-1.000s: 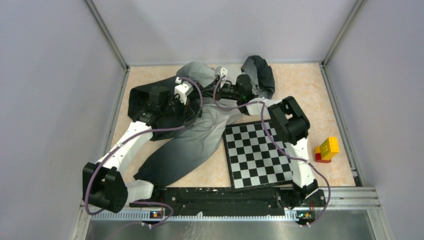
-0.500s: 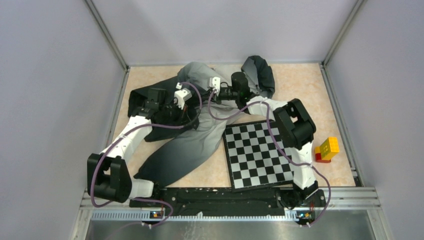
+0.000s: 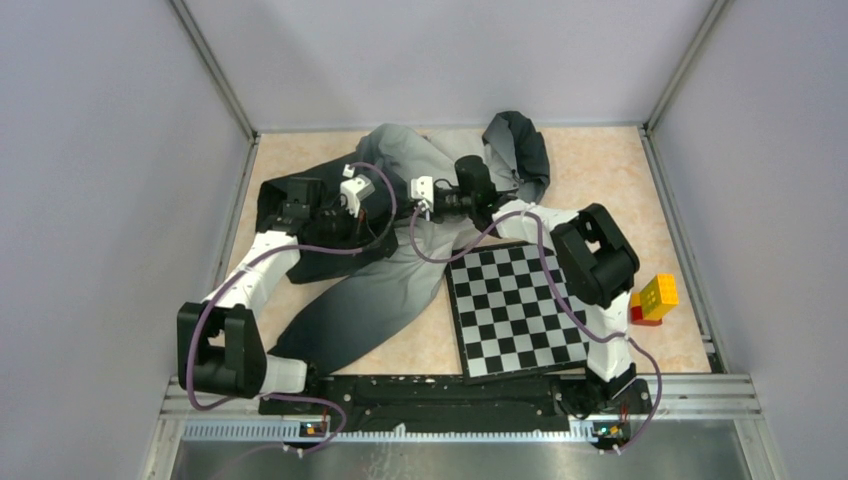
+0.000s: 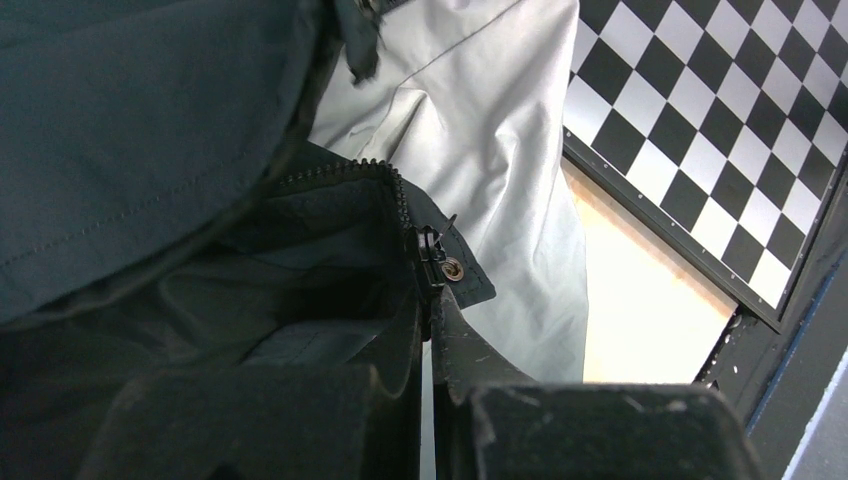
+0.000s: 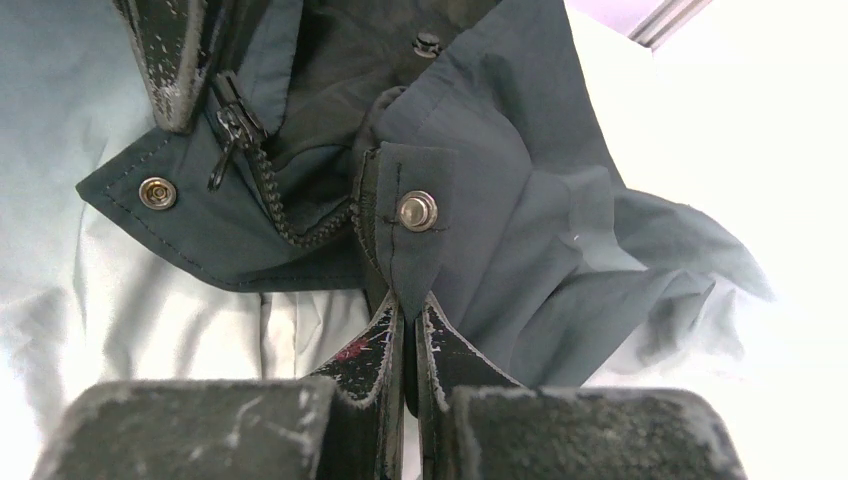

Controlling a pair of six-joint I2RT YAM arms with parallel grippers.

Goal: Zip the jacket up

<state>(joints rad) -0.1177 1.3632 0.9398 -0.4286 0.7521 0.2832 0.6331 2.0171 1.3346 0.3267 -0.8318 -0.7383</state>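
Observation:
The jacket (image 3: 390, 290) lies crumpled across the table's middle, light grey fading to charcoal. My left gripper (image 3: 385, 212) is shut on its dark front edge just below the zipper slider (image 4: 432, 262), which sits beside a brass snap (image 4: 453, 269). My right gripper (image 3: 408, 205) is shut on the opposite front corner, just under a silver snap (image 5: 417, 210). In the right wrist view, the left gripper's finger (image 5: 175, 50) shows at the top left, holding the slider side. The zipper teeth (image 5: 290, 215) are apart. The two held edges are close together.
A chessboard (image 3: 515, 310) lies at the front right, partly under the jacket's edge, and shows in the left wrist view (image 4: 720, 120). A yellow and red block (image 3: 655, 298) stands at the right. Bare table (image 3: 590, 160) lies at the back right.
My right gripper has moved nearer with its jacket corner, closing on the left gripper. The left wrist has shifted slightly left. Both stay shut on the fabric.

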